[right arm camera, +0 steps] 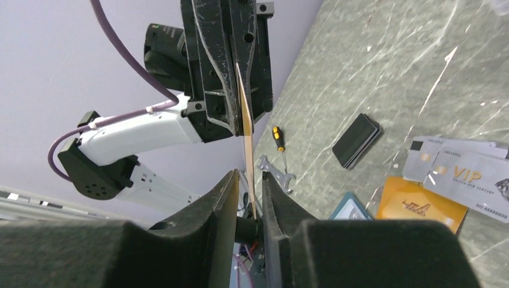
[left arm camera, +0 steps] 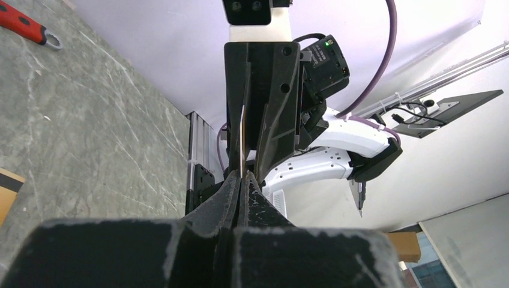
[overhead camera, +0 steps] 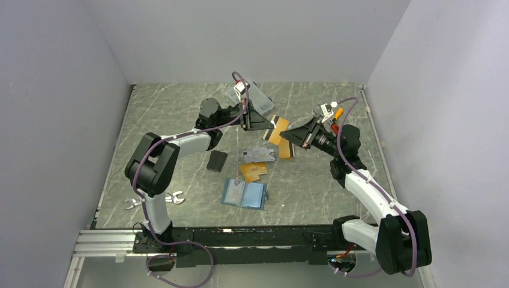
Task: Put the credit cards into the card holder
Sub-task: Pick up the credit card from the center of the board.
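Pinches an orange-gold card (right arm camera: 245, 114) tight in the left tool (left arm camera: 240, 179), pads flat against both faces; holds it in the air above the middle of the table (overhead camera: 180, 120), edge-on to both wrist cameras; brackets the free end of the same card with the right tool (right arm camera: 250, 177), jaws set narrow with a sliver of space showing on each side; cannot tell whether those pads bite or merely stand alongside.

Reads as a hand-over from arm to arm, or a re-grip to turn the card for sliding in; counts as mid-trip for this one card, with most of the job ahead.

Leaves the others flat on the table below: two overlapping silver-grey cards (overhead camera: 259, 155), two overlapping orange cards (overhead camera: 253, 171) just in front of them on the side of the arm bases, and another orange card to their right; shows the card holder (overhead camera: 244, 193) lying open beyond that, nearer the bases, well apart from the raised card; cannot tell whether any card sits in its pockets; shows a black case (overhead camera: 216, 160) to the left of the cards.

Calls next, by the look of it, for a sure pinch from the right tool before the left lets go, else drops the card; then for carrying it down to the holder, lining a short edge with a pocket mouth and sliding in at a shallow angle; probably needs the freed left tool to pin the holder, loose and light as it seems.
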